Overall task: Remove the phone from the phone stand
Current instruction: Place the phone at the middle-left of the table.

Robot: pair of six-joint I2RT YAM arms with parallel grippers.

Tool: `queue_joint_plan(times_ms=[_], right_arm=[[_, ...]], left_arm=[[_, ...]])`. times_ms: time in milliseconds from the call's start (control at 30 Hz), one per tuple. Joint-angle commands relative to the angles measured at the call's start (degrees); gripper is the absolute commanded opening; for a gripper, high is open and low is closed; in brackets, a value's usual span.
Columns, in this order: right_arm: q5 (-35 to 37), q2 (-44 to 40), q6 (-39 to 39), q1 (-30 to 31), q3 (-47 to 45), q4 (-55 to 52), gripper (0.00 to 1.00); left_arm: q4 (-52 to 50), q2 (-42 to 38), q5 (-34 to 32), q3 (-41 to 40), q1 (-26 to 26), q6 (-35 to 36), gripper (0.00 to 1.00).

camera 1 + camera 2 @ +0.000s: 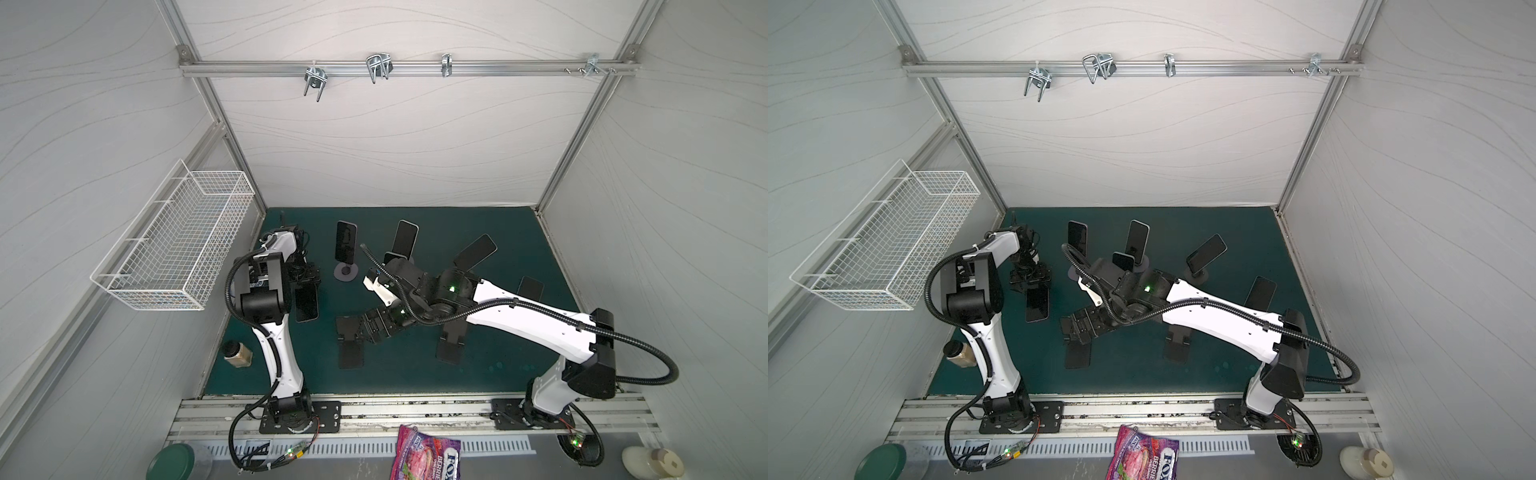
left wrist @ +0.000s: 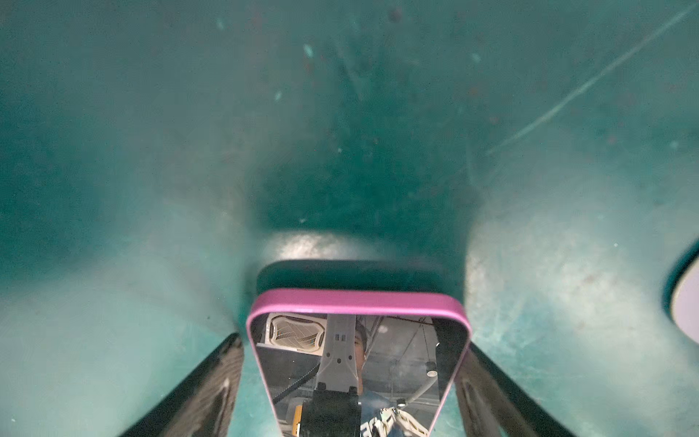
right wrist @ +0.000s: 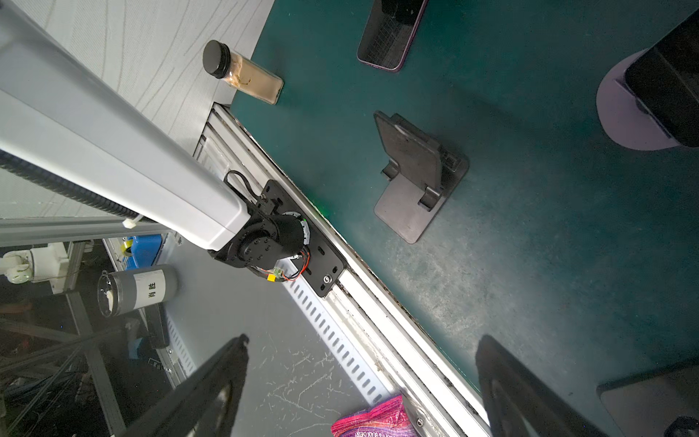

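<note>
Left wrist view: left gripper (image 2: 351, 342), jaws apart, flanks the flat phone (image 2: 357, 306); right gripper (image 3: 363, 337), at its four o'clock in both top views, gapes empty.

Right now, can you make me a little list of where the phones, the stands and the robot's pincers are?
Mat: green, everything sits on it
Loose phone: pink-edged, lying flat on the mat, screen up
Left pincer: open, one finger on each side of the loose phone
Right pincer: open, holding nothing
Black stand: empty, in front of the right pincer
Round stand: pale purple, holds a phone
Standing phone: upright on the round stand
</note>
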Motion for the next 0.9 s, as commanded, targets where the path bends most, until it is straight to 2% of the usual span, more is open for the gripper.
queue_joint_plan(times_ms=[0, 233, 300, 867], right_arm=[[0.1, -1.8, -0.5, 0.7, 0.2, -0.2, 0.95], [0.7, -2.5, -0.8, 0.6, 0.0, -0.4, 0.96], [1.0, -2.8, -0.8, 0.6, -0.2, -0.4, 0.96], [1.7, -3.4, -0.9, 0.5, -0.2, -0.4, 0.96]], left_arm=[[0.1, 0.1, -0.1, 0.6, -0.5, 0.0, 0.86], [1.0, -2.4, 0.0, -0.1, -0.5, -0.7, 0.89], [1.5, -3.0, -0.2, -0.4, -0.5, -1.0, 0.98], [2.2, -7.0, -3.6, -1.1, -0.8, -1.8, 0.97]])
